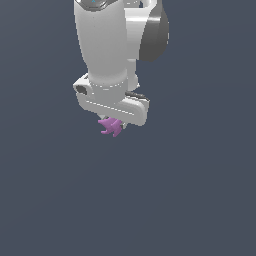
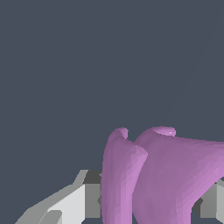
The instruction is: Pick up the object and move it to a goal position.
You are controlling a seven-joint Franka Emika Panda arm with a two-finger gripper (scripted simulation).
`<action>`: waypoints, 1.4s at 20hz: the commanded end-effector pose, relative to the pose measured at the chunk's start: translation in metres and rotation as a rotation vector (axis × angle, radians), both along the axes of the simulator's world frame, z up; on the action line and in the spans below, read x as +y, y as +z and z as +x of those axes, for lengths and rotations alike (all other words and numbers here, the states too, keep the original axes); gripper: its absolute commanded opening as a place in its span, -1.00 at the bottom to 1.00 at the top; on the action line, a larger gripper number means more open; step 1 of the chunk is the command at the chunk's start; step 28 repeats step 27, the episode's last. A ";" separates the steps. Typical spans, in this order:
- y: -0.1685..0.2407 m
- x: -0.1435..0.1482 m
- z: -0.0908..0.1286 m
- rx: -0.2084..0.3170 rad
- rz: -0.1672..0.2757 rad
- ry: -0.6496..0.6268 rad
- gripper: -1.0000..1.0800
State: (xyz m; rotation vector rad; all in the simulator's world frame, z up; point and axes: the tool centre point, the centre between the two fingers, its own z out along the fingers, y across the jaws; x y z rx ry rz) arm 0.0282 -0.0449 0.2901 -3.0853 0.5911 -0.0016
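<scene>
Because carrying calls for a firm hold, my claw (image 1: 117, 125) is closed around the purple spiky piece (image 1: 110, 126), prongs jutting below my fingers (image 2: 74, 203), hanging above the plain grey worktop (image 1: 200, 200).

We are finding no readable text, labels, brands, numbers or signs anywhere in either view; every surface we are seeing is showing plain.

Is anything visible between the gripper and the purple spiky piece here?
No. The purple spiky piece sits right under the gripper, and the wrist view shows it between the fingers. Nothing else is visible around them; no goal marker shows.
</scene>
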 end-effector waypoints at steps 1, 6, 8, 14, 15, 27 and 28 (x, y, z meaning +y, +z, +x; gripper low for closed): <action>0.028 -0.004 0.001 0.001 0.000 0.000 -1.00; 0.077 -0.010 0.005 0.001 0.000 0.000 -1.00; 0.093 -0.012 0.007 0.001 0.000 0.001 -1.00; 0.127 -0.016 0.011 0.001 0.000 0.001 -1.00; 0.131 -0.017 0.012 0.001 0.000 0.001 -1.00; 0.148 -0.019 0.015 0.001 0.000 0.001 -1.00; 0.148 -0.019 0.015 0.001 0.000 0.001 -1.00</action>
